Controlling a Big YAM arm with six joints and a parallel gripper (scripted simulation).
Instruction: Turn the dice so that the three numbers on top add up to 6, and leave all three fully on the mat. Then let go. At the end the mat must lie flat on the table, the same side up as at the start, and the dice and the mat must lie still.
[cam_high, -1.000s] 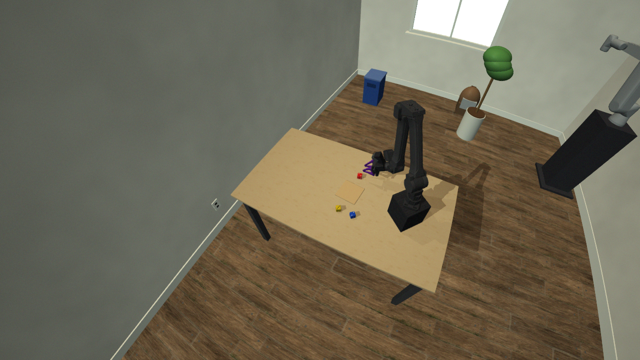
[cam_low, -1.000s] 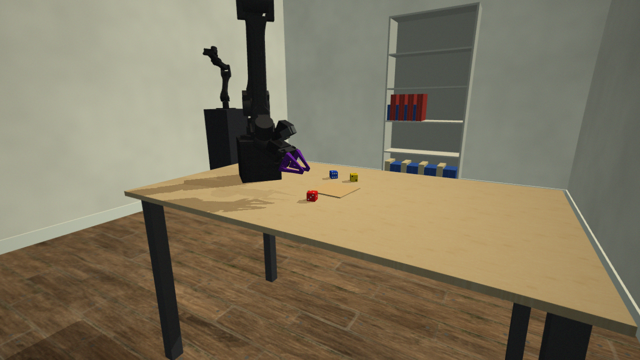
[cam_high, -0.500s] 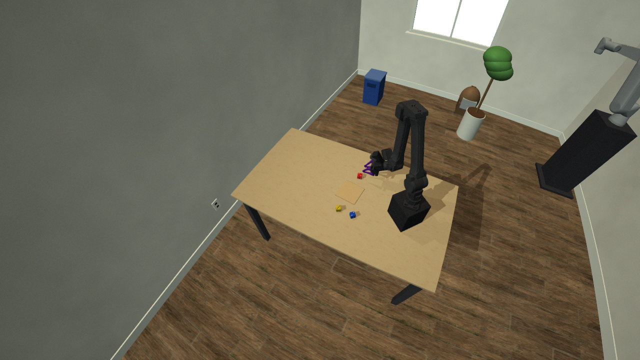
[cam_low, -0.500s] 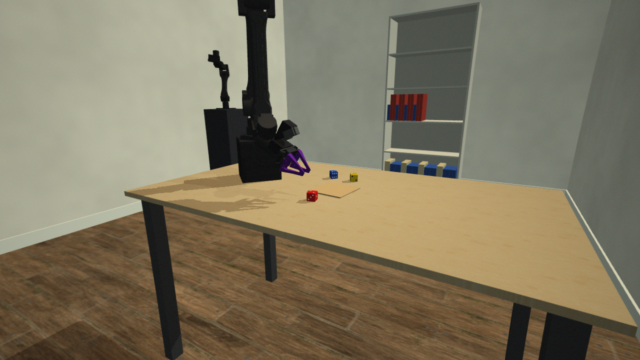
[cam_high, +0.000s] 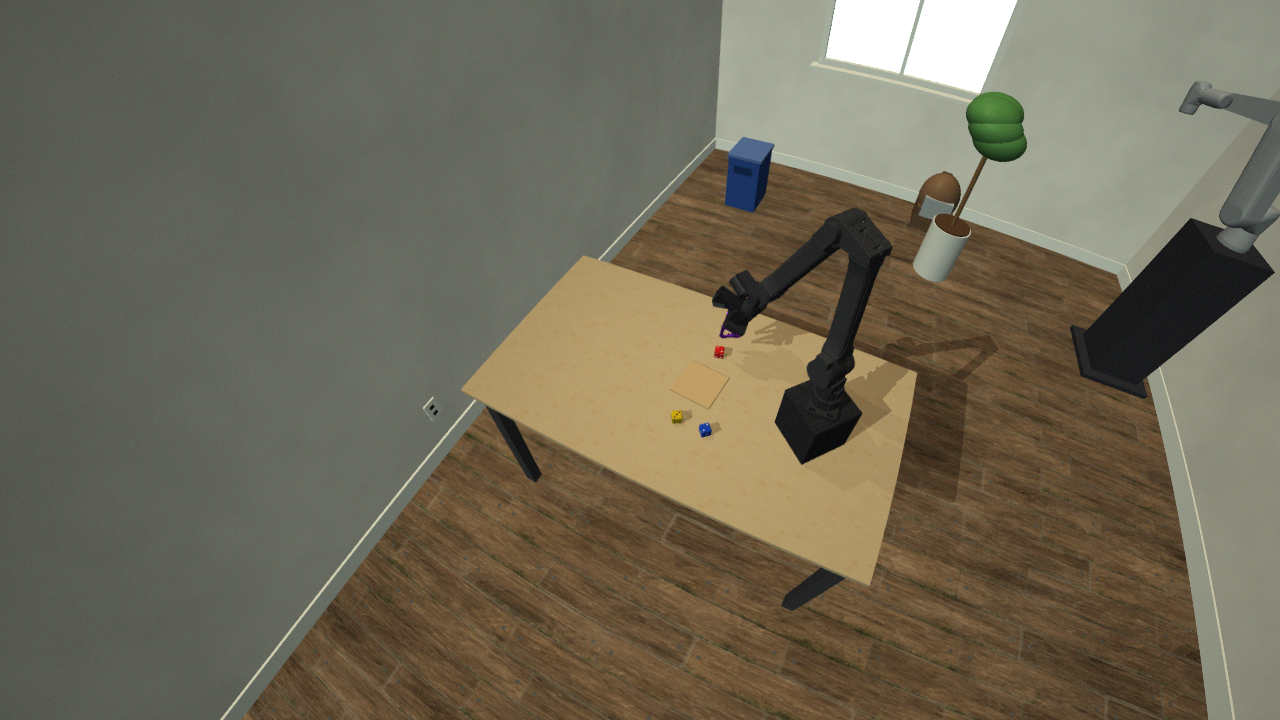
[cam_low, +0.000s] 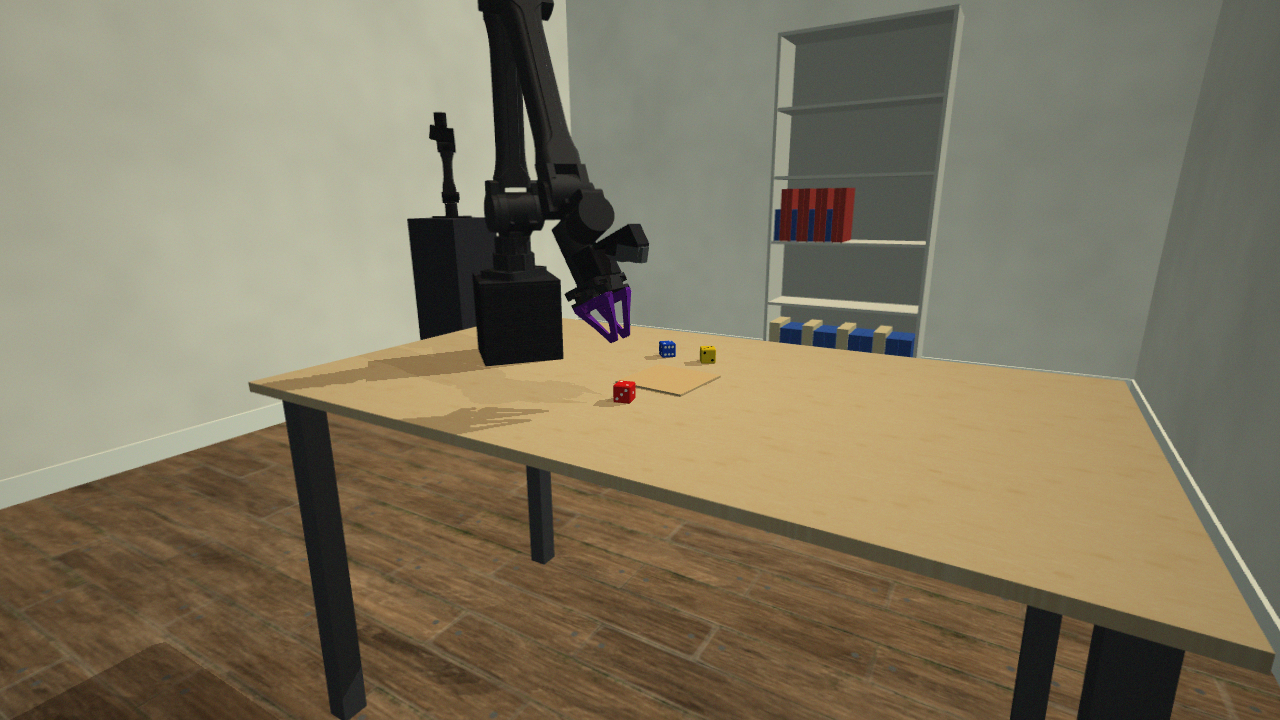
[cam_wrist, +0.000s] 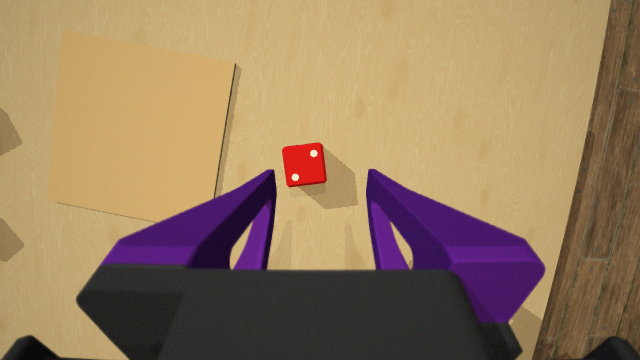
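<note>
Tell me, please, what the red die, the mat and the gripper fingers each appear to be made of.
Red die: probably hard plastic, with crisp edges, flat red colour and white pips. Mat: a thin, stiff-looking tan sheet, perhaps cork or card; matte, lying flat with a narrow edge shadow. Gripper fingers: likely moulded plastic, uniformly purple, faceted, with cut-out webs; they stand open above the die.
</note>
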